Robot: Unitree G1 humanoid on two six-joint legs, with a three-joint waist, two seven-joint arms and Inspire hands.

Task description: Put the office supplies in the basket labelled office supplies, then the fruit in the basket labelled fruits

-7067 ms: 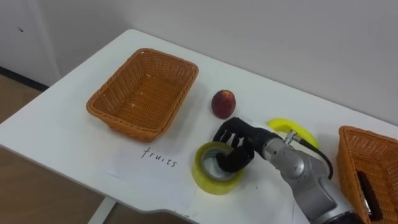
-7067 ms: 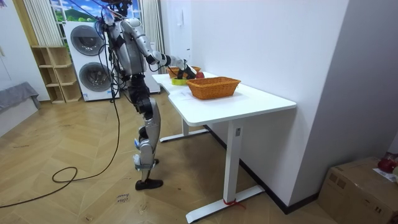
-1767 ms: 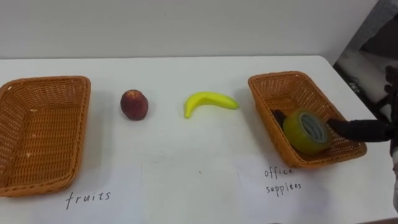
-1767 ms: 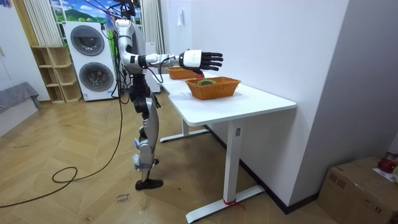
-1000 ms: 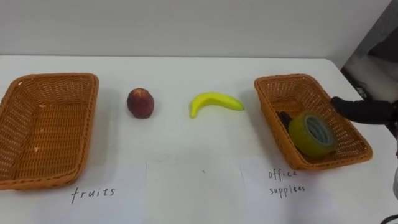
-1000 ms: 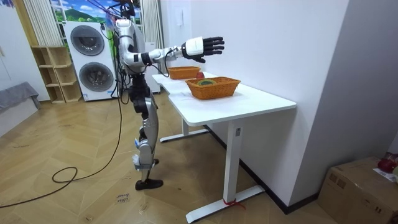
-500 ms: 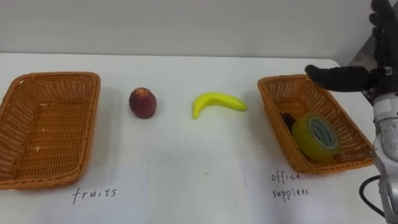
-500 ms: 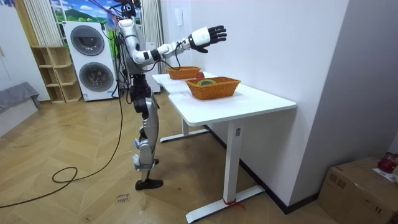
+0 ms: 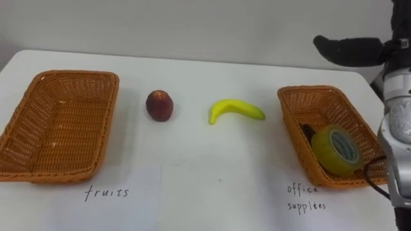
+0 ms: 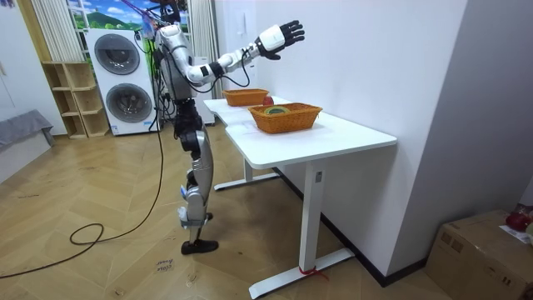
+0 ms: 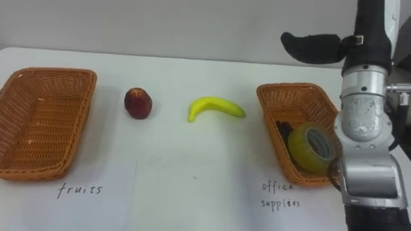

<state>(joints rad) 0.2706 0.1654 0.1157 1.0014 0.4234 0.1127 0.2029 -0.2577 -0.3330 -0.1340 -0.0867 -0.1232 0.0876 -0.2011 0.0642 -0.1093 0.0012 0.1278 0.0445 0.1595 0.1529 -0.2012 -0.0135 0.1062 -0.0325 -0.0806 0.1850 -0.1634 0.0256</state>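
Note:
A red peach and a yellow banana lie on the white table, between two wicker baskets. The left basket holds nothing. In the right basket a yellow-green tape roll leans beside a small dark item. My right hand is raised high over the table's far right, above the right basket, fingers straight and holding nothing. In the room view that right hand is lifted well above the table.
Handwritten paper labels lie in front of each basket. A wall runs close behind the table. In the room view I stand at the table's end, with washing machines and shelves behind me.
My right hand has risen from just above the right basket to high over the table, staying open. The tape roll stays in the basket. The eye views have shifted slightly.

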